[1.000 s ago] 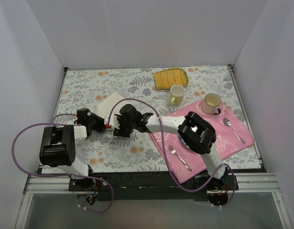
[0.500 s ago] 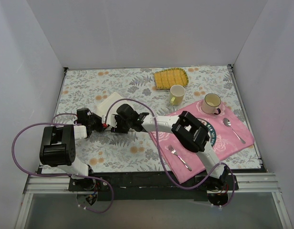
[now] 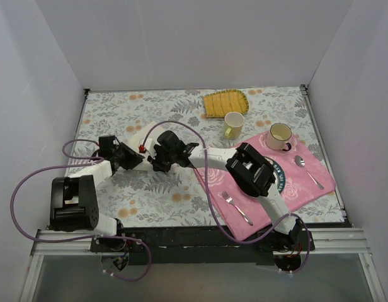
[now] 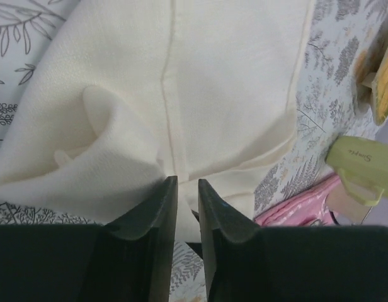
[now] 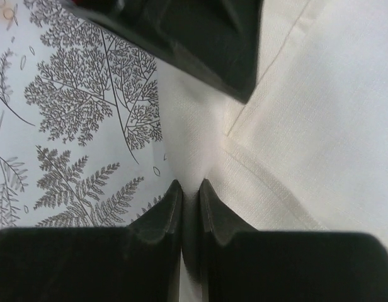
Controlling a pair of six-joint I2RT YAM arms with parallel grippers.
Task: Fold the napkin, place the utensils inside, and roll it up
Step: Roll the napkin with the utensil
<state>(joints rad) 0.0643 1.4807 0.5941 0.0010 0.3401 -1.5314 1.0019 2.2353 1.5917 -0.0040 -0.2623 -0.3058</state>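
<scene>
The napkin point(image 3: 143, 133) lies on the surface point(image 3: 156, 195) left of centre, with the left end effector point(image 3: 132, 161) and right end effector point(image 3: 155, 160) at its near edge. The mat point(image 3: 224, 102) lies behind, with the left cup point(image 3: 233, 124) before it. The placemat point(image 3: 310, 182) at right carries the right cup point(image 3: 279, 135), spoon point(image 3: 307, 170) and fork point(image 3: 237, 208).

Napkin point(image 4: 213, 94): plain cream-white, no print, one stitched line in the same tone. Left hand point(image 4: 186, 207) and right hand point(image 5: 191, 211) are both black. Desk point(image 3: 150, 195) cover is pale grey-white with grey fern and leaf print and scattered orange blossoms. At right of frame, a pink placemat point(image 3: 301, 189) with rose pattern carries a silver fork point(image 3: 235, 207). Upper centre: yellow ribbed mat point(image 3: 224, 102), pale yellow-green mug point(image 3: 233, 124), cream mug point(image 3: 279, 135).
</scene>
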